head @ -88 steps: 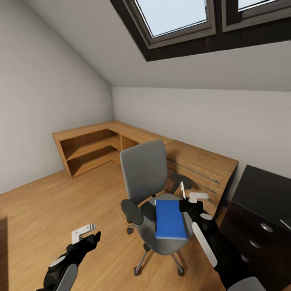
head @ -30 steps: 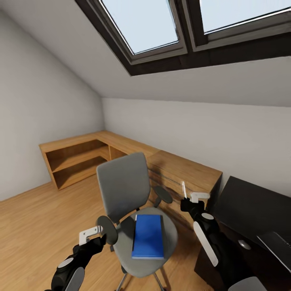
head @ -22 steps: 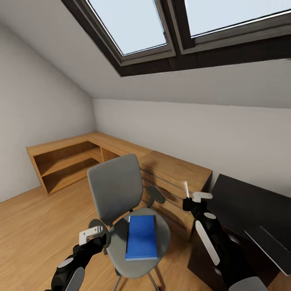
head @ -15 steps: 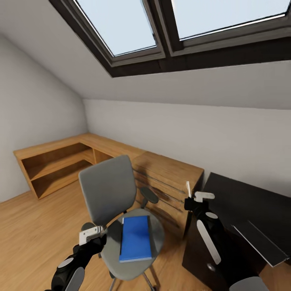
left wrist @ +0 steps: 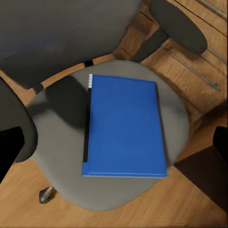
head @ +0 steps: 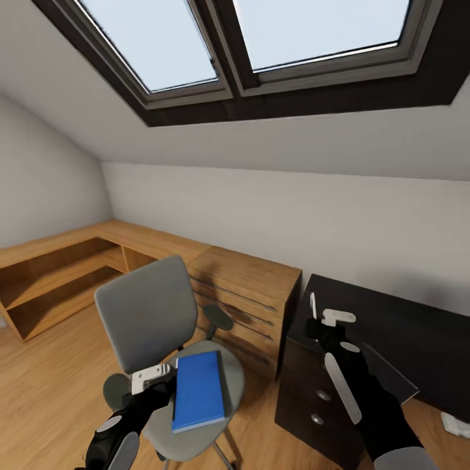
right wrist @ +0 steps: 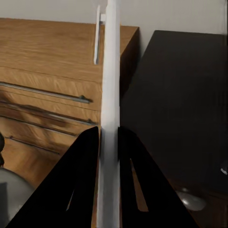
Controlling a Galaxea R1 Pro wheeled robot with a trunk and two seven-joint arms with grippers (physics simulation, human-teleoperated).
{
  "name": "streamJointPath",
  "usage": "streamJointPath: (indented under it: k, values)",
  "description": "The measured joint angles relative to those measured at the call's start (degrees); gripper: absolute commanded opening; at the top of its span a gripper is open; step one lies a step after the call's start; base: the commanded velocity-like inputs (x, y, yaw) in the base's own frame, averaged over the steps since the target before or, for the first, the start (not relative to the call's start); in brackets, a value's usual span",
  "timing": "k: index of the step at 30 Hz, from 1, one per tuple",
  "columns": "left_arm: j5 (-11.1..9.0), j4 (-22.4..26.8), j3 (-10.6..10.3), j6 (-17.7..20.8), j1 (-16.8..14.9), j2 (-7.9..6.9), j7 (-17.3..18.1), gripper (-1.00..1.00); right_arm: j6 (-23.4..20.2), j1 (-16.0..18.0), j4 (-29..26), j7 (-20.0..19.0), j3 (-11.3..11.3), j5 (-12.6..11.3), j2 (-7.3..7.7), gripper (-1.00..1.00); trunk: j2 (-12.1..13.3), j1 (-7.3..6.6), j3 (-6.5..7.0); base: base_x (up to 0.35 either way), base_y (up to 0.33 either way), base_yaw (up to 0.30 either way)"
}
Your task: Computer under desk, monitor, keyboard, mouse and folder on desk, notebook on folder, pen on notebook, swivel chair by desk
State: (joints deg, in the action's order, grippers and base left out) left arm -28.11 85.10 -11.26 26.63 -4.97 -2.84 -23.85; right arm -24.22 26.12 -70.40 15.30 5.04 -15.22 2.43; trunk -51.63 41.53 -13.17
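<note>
Folder (head: 198, 390) flat on swivel chair (head: 147, 313), awaiting pickup | left gripper (head: 151, 377) beside it, jaw state unclear | right gripper (head: 324, 319) clamps pen (head: 313, 305) upright for carrying.

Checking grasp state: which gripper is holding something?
The right gripper, shut on the upright white pen near the desk. The left gripper hovers empty over the folder.

The left tool (head: 151, 378) has moved over the swivel chair (head: 145, 314).
</note>
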Motion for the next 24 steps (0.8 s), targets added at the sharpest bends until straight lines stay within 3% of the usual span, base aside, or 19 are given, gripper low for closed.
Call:
streamJointPath:
  k: [5,14,24]
  values:
    - [-0.1,1.7,-0.8,0.1,0.0,-0.04,0.1,1.0,0.1,0.0,0.1,-0.1,0.0,0.2,-0.03,-1.0,0.0,0.0,0.0,0.0,0.0,-0.172]
    - [-0.1,3.1,-2.5,0.2,0.2,-0.09,0.0,1.0,0.1,0.0,0.4,-0.2,0.0,0.3,-0.02,-1.0,0.0,0.0,0.0,0.009,0.0,-0.027]
    - [-0.1,3.1,-2.7,0.1,0.2,-0.16,0.0,1.0,0.2,0.0,0.7,-0.2,0.0,0.4,-0.03,-1.0,0.0,-0.03,0.0,0.238,-0.036,-0.002]
